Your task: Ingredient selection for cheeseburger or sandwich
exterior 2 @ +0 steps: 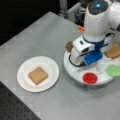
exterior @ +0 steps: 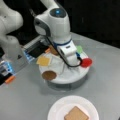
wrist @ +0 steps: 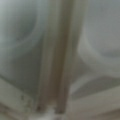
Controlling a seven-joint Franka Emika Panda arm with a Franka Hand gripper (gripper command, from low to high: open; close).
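Ingredients sit on a round white divided tray (exterior: 75,77) on a grey table (exterior: 25,100). In a front view, the yellow cheese square (exterior: 43,60) lies at about ten o'clock on the tray, the dark brown patty (exterior: 49,75) at eight o'clock, the red disc (exterior: 86,62) at three o'clock and the green leaf piece (exterior: 79,49) near two o'clock. A tan bread slice (exterior 2: 114,51) lies on the tray's far side in a front view. Another bread slice (exterior: 76,114) already lies alone on the round white plate (exterior: 58,106), at six o'clock from the tray, well apart from it. In both front views the white arm (exterior: 53,22) reaches down over the tray's middle, and its wrist hides the gripper (exterior: 65,67). I cannot tell whether the fingers are wide, narrow or holding anything. The wrist view seems to show only pale tray surface and a raised divider (wrist: 56,57), very close.
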